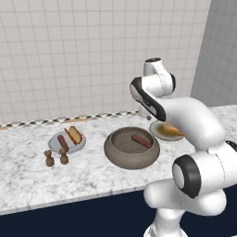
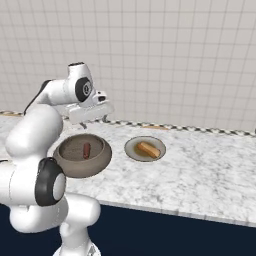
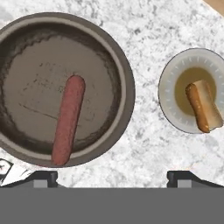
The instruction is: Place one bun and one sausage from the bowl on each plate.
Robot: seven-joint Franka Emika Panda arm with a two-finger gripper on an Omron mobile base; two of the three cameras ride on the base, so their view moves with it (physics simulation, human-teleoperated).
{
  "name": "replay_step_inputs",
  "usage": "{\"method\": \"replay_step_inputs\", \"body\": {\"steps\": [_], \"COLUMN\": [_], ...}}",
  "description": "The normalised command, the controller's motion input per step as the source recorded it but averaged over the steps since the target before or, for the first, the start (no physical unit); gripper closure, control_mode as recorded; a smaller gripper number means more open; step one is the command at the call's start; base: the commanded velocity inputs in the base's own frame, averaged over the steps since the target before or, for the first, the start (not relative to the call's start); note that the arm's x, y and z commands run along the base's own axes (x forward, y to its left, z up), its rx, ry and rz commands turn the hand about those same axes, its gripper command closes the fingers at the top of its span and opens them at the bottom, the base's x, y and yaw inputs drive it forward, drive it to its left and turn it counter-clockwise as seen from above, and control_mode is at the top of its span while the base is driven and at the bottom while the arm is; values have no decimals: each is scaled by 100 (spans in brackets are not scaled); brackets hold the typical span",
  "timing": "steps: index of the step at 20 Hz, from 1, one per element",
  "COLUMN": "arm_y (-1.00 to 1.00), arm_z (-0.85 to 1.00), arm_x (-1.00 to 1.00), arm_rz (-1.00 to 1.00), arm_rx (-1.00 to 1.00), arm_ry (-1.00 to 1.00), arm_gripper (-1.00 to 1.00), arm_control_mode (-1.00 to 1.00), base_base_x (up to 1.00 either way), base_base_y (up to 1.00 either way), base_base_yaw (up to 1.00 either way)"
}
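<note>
The thick-walled grey-brown bowl (image 1: pixel 125 159) (image 2: pixel 75 170) (image 3: pixel 124 87) holds one sausage (image 1: pixel 141 140) (image 2: pixel 86 150) (image 3: pixel 68 119). To its right, the tan plate (image 1: pixel 155 127) (image 2: pixel 131 146) (image 3: pixel 168 103) carries a bun (image 1: pixel 171 130) (image 2: pixel 149 149) (image 3: pixel 204 106). On the left, the light grey plate (image 1: pixel 53 141) has a sausage (image 1: pixel 63 142) and a bun (image 1: pixel 74 134) on it. My gripper (image 2: pixel 94 122) (image 3: pixel 112 177) hangs open and empty above the counter, over the gap between the bowl and the tan plate.
Two small brown shakers (image 1: pixel 48 159) (image 1: pixel 63 156) stand in front of the grey plate. The marble counter (image 2: pixel 200 165) runs along a tiled wall, with bare surface to the right of the tan plate. My arm covers part of the tan plate in the left base view.
</note>
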Motion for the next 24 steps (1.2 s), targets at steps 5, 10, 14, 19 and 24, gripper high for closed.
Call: {"method": "replay_step_inputs", "body": {"steps": [5, 10, 14, 19, 24], "arm_y": [72, 37, 0, -9, -10], "arm_z": [-28, -53, -32, -40, -30], "arm_x": [-35, 0, 0, 17, 31], "arm_rz": [8, 7, 0, 0, 0], "arm_rx": [-2, 2, 1, 2, 1], "arm_ry": [7, 12, 0, 0, 0], "arm_gripper": [-100, -100, -100, -100, -100], "arm_control_mode": [-100, -100, -100, -100, -100], "base_base_x": [0, 0, 0, 0, 0], "base_base_y": [0, 0, 0, 0, 0], "base_base_yaw": [0, 0, 0, 0, 0]}}
